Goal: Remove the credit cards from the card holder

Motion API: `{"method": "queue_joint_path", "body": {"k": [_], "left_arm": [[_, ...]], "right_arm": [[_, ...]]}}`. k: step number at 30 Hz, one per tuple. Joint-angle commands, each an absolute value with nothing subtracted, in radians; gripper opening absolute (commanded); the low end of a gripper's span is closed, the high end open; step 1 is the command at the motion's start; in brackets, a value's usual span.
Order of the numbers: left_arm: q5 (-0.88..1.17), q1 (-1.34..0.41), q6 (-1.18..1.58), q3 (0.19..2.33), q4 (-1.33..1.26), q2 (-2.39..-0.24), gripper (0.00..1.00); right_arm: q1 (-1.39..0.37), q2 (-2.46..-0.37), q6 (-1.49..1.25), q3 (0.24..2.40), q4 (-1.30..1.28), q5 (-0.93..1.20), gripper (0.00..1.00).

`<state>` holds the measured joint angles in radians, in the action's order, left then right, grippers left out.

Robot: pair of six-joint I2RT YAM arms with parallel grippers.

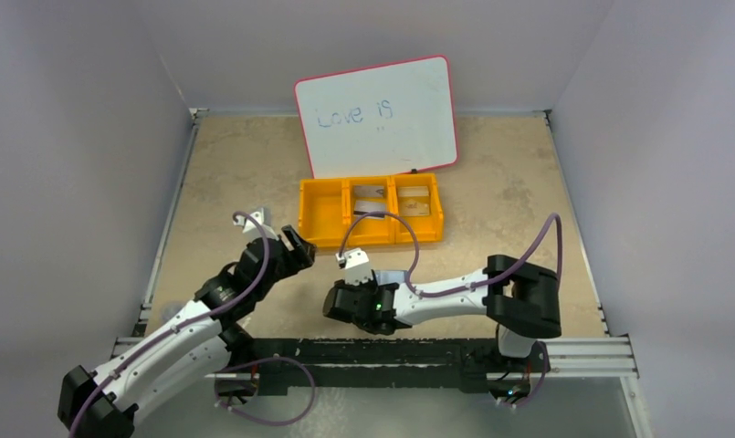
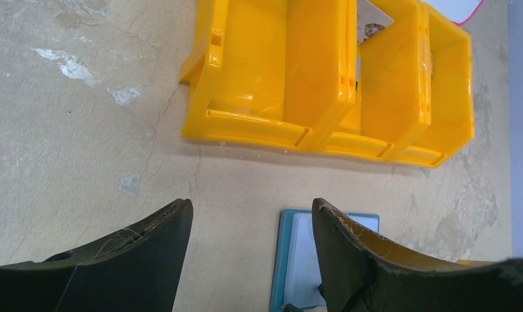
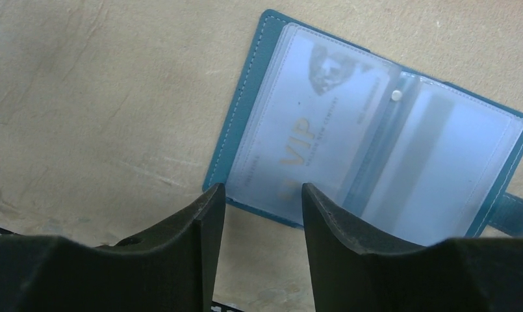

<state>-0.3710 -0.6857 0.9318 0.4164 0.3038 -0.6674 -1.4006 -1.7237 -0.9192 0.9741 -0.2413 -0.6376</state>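
Observation:
The card holder (image 3: 245, 97) lies open flat on the table, teal-rimmed, with clear pockets and a silver snap stud (image 3: 395, 95). A pale card printed "VIP" (image 3: 310, 136) sits in its left pocket. A striped card (image 3: 434, 162) shows in the right pocket. My right gripper (image 3: 262, 195) is open at the holder's near edge and holds nothing. My left gripper (image 2: 251, 208) is open over bare table, with the card holder (image 2: 297, 260) partly behind its right finger. Four cards (image 1: 371, 192) (image 1: 416, 203) lie in the orange bin.
The orange three-compartment bin (image 1: 322, 214) stands just beyond both grippers. One card (image 2: 372, 23) pokes out of its middle compartment. A pink-rimmed whiteboard (image 1: 377, 114) leans behind it. Grey walls close off the table's sides and back.

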Motion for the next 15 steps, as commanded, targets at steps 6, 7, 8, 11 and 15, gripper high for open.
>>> {"method": "queue_joint_path", "body": {"k": [6, 7, 8, 11, 15], "left_arm": [[-0.393, -0.686, 0.925, 0.417, 0.288, -0.653, 0.68], [-0.392, -0.687, 0.923, 0.417, 0.287, -0.655, 0.68], [-0.389, -0.687, 0.921, 0.417, 0.286, -0.658, 0.68], [-0.387, -0.687, 0.92, 0.418, 0.284, -0.663, 0.68], [-0.375, -0.687, 0.925, 0.407, 0.262, -0.669, 0.68]], "right_arm": [[-1.403, -1.722, -0.972, 0.95, -0.27, -0.667, 0.23], [-1.403, -1.71, -0.968, 0.933, -0.249, -0.655, 0.22], [-1.403, -1.701, -0.97, 0.921, -0.237, -0.649, 0.21], [-1.403, -1.68, -1.005, 0.91, -0.263, -0.674, 0.12], [-1.402, -1.604, -1.074, 0.902, -0.311, -0.724, 0.0]]}}
